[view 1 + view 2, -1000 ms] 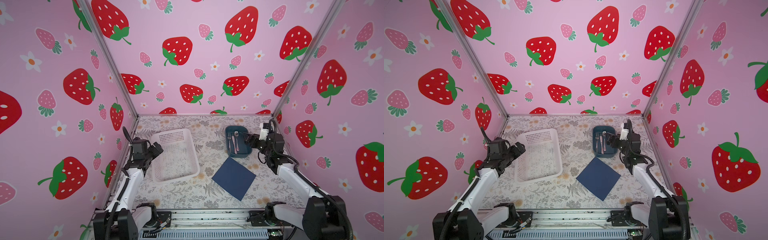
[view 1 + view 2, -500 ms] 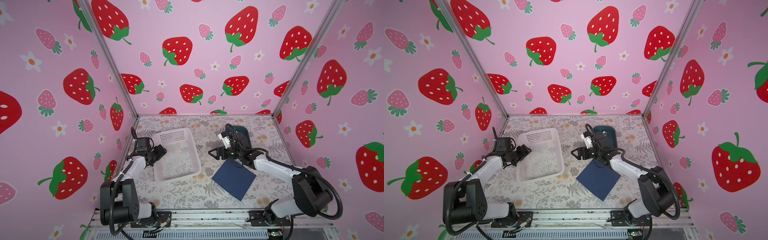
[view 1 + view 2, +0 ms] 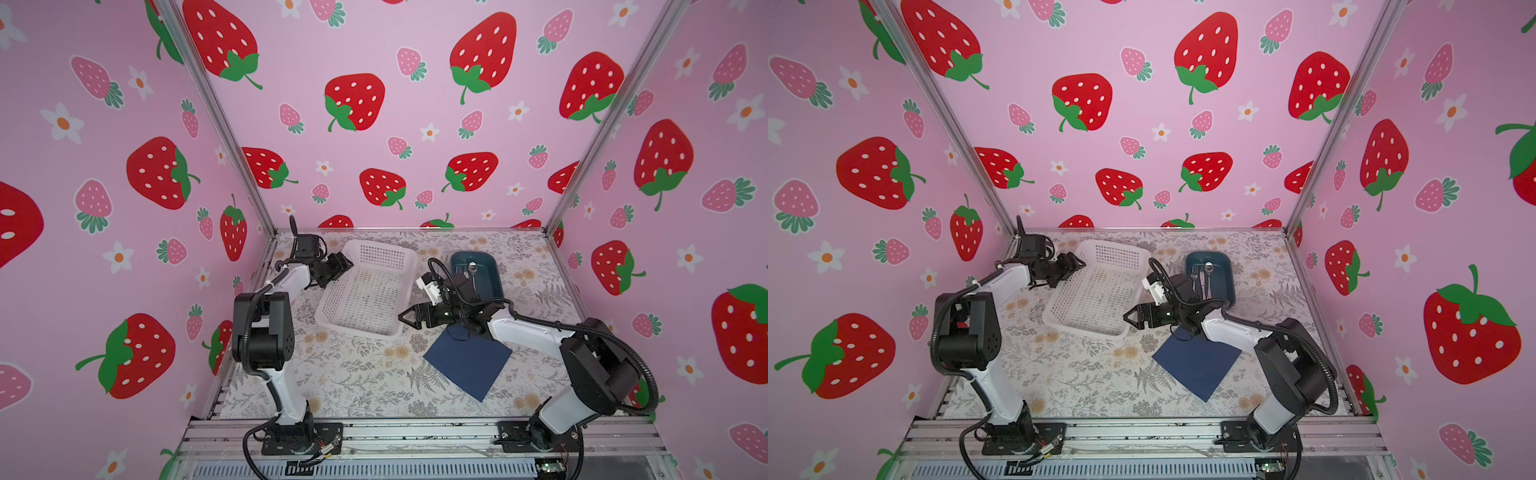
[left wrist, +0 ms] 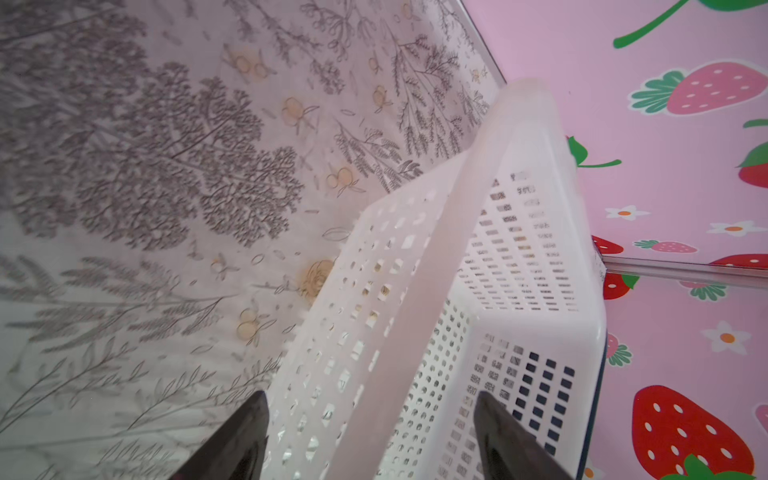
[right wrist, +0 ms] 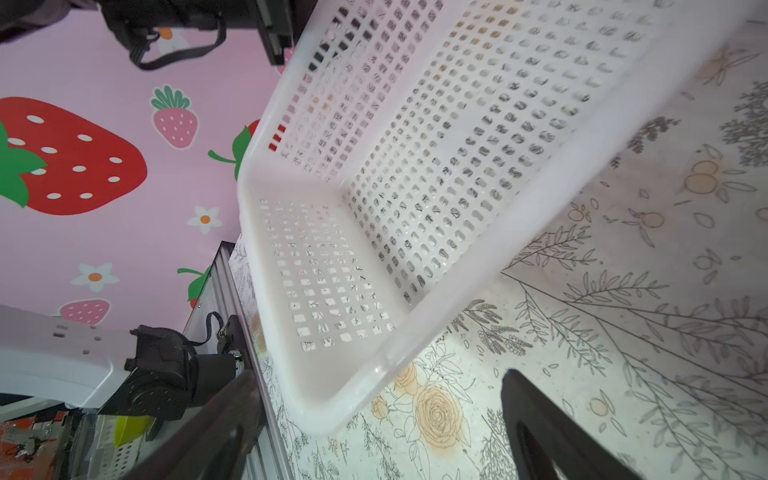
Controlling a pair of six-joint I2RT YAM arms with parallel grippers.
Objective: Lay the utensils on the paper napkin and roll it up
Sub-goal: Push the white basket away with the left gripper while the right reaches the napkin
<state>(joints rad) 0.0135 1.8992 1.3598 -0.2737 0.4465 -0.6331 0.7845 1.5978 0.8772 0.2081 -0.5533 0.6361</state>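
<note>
The utensils, a fork [image 3: 1195, 272], a knife [image 3: 1204, 283] and a spoon [image 3: 1209, 268], lie in the teal tray [image 3: 1231, 279] at the back right; my right arm partly hides them in a top view. The navy paper napkin [image 3: 467, 361] [image 3: 1198, 365] lies flat and bare at the front right. My right gripper [image 3: 402, 318] [image 3: 1126, 318] [image 5: 380, 374] is open and empty, reaching left over the napkin's far corner. My left gripper [image 3: 344, 265] [image 3: 1076, 264] [image 4: 370, 399] is open, its jaws astride a basket wall.
A white perforated basket [image 3: 376, 257] [image 3: 1115, 255] [image 4: 436, 249] [image 5: 519, 224] stands empty at mid-left. Its far-left rim sits between my left fingers, and its near-right corner is just ahead of my right jaws. Pink walls enclose the floral table [image 3: 353, 382].
My right arm has swung left from the tray to the basket's near-right corner. My left gripper has moved onto the basket's far-left rim and narrowed a little. The basket has turned slightly.
</note>
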